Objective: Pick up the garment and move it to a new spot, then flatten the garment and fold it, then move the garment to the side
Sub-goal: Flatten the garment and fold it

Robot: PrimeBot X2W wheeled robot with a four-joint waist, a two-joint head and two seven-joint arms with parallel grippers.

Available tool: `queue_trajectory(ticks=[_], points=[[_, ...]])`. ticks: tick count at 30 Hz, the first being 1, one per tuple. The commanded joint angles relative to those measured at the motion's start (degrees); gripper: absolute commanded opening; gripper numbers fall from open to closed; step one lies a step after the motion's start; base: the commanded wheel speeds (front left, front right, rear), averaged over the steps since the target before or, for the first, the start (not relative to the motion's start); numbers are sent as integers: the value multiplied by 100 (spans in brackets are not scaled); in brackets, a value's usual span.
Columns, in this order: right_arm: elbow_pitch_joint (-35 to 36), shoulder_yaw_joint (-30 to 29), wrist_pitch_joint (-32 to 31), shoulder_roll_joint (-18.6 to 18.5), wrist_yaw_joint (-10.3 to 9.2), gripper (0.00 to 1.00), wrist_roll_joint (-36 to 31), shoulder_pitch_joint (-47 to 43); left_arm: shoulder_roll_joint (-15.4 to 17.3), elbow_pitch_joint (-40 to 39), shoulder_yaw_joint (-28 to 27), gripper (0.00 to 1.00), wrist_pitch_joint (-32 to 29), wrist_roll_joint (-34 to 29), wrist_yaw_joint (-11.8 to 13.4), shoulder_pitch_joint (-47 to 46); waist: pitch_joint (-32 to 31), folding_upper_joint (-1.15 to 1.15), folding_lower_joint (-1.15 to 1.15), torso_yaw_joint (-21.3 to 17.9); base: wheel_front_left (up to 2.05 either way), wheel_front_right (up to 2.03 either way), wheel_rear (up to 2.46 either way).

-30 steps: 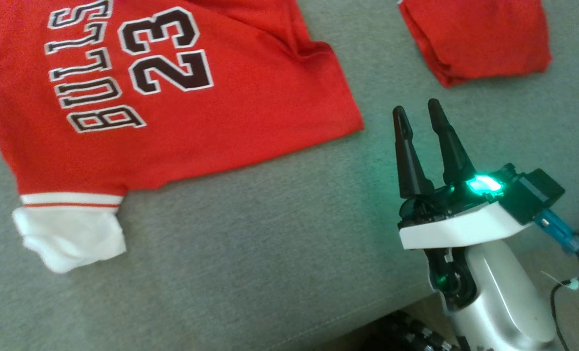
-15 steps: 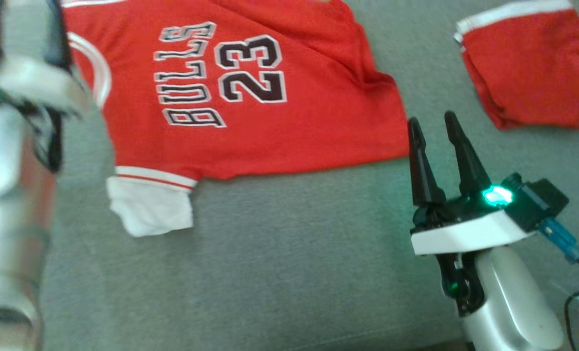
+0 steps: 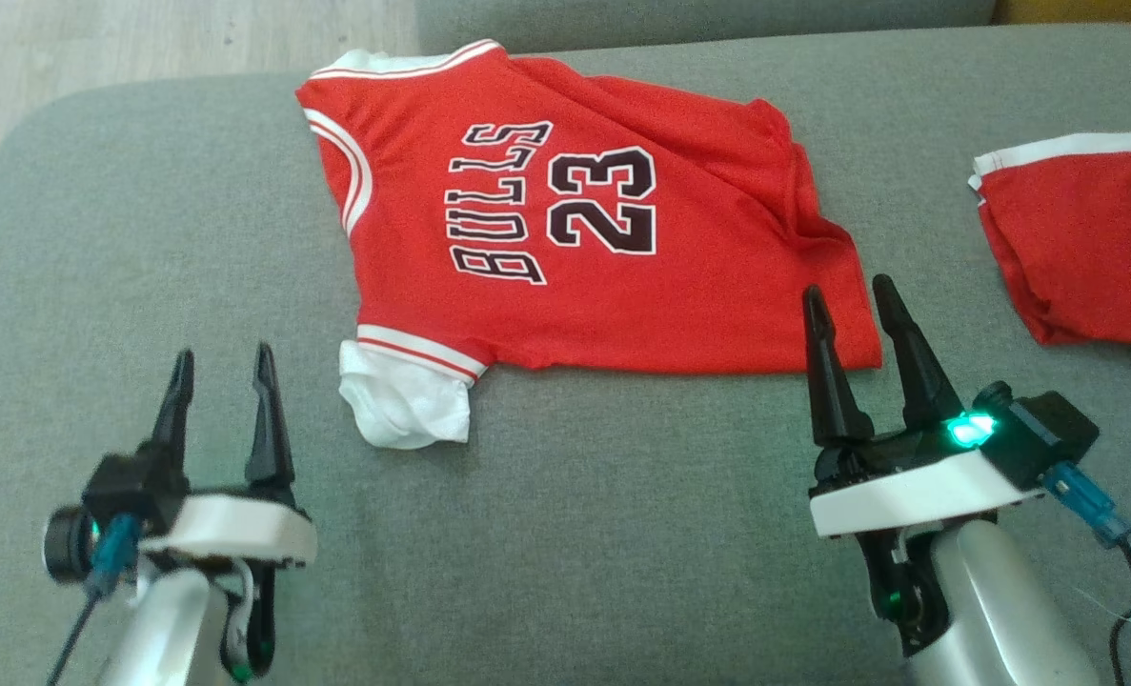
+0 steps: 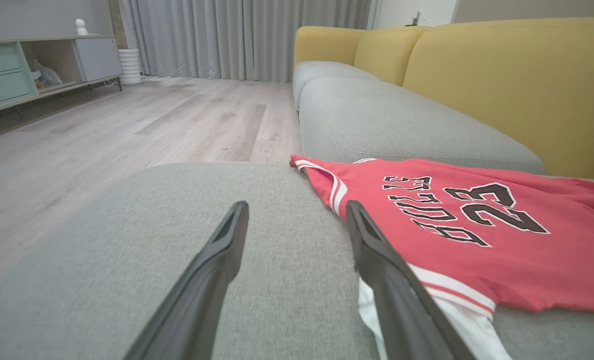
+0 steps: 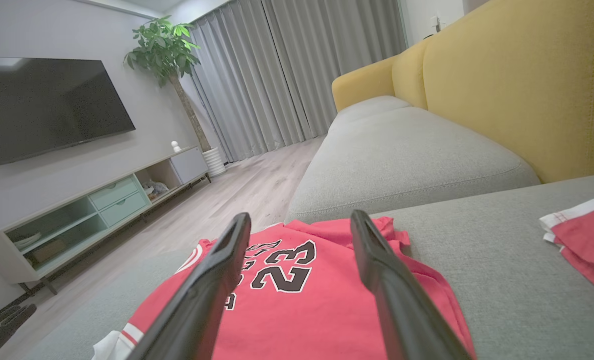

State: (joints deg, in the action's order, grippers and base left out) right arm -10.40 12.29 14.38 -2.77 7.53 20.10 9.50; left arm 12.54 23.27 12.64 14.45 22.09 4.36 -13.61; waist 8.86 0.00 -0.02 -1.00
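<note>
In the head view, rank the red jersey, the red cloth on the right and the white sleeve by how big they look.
1. Red jersey, clearly the largest.
2. Red cloth, though the picture's edge cuts it off, so its full size is unsure.
3. White sleeve, the smallest.

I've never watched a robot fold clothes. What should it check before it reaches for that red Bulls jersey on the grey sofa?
1. Left gripper open and empty: ok.
2. Right gripper open and empty: ok.
3. Jersey in plain sight, nothing lying on it: ok.
4. Jersey lying flat: not ok. There are creases near its right end in the head view, and the white sleeve is bunched.
5. Other red garment lying apart from the jersey: ok.
6. Right gripper's tips clear of the cloth: cannot tell. In the head view they overlap the hem corner, and their height above it is unclear.
</note>
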Motion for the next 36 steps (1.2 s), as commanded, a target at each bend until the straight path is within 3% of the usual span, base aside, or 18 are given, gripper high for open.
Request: queue_trajectory(ticks=[1,9,14,25,33,34,35,36], points=[[141,124,62,-10,-4,100,-26,-15,107,-266,-282,100,54,30,48,-250,-23,0,2,7,0,0,0],[127,133,62,-10,-4,100,-54,-4,85,-776,-210,100,-39,-5,196,-12,16,0,2,-60,0,0,0],[-199,-155,62,-10,-4,100,-176,128,33,-943,-129,100,-56,-39,263,20,134,0,2,-54,0,0,0],[-2137,-996,-415,-10,-4,100,-533,1026,-107,-985,40,100,-40,-42,261,-49,413,0,2,252,0,0,0],[-3335,-1169,-576,-10,-4,100,-844,1507,-179,-911,72,100,-3,-23,243,-128,530,0,2,393,0,0,0],[-3430,-1162,-558,-10,-4,57,-866,1553,-185,-895,70,100,2,-22,242,-133,527,0,2,392,0,0,0],[-3430,-1162,-558,-10,-4,57,-866,1553,-185,-895,70,100,2,-22,242,-133,527,0,2,392,0,0,0],[-3501,-1177,-506,-10,-4,0,-900,1601,-189,-878,65,100,6,-20,245,-138,520,0,2,382,0,0,0]])
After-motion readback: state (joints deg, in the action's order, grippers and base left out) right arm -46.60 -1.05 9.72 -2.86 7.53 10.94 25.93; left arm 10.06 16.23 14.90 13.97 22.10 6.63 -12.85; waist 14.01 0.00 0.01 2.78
